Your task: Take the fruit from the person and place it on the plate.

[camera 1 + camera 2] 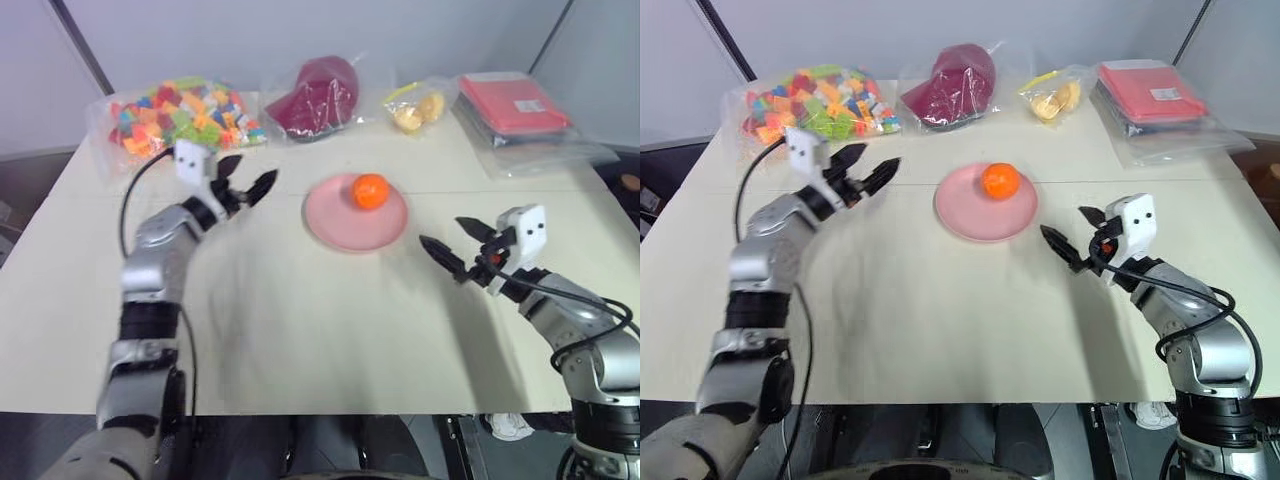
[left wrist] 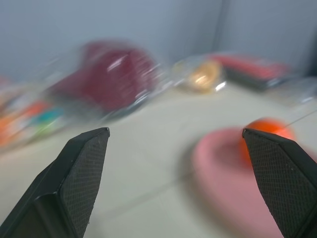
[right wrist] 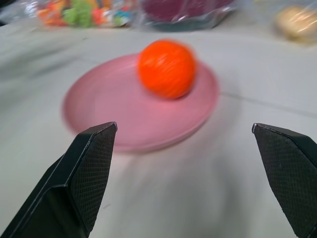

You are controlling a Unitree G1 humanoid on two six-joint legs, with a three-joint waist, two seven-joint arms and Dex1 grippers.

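**Fruit on the plate, both grippers standing off to either side**

The pale table (image 1: 330, 340) carries a row of bagged goods along its far edge: a bag of coloured blocks (image 1: 180, 115), a dark red bundle (image 1: 318, 95), a small bag of pale yellow pieces (image 1: 418, 108) and a red packet (image 1: 515, 105). Nearer the middle lies the pink plate (image 1: 345, 225), and the orange fruit (image 1: 370, 190) sits on it, toward its far right rim.

The left gripper (image 1: 243, 180) hovers above the table to the plate's left, its two black fingers spread wide with nothing between them; from there the fruit lies to its right, across the plate. The right gripper (image 1: 458, 243) hangs on the plate's other side, on the near right, also spread and empty, its fingers pointing toward the plate; in the right wrist view the fruit lies ahead between the finger lines, slightly left of centre.

Judged from how things lie, the placing looks done: the fruit rests on the plate, free of both grippers. The right gripper seems a little nearer to the fruit than the left. Being round, the fruit has no long axis to align with, though it could roll on the flat plate if nudged.
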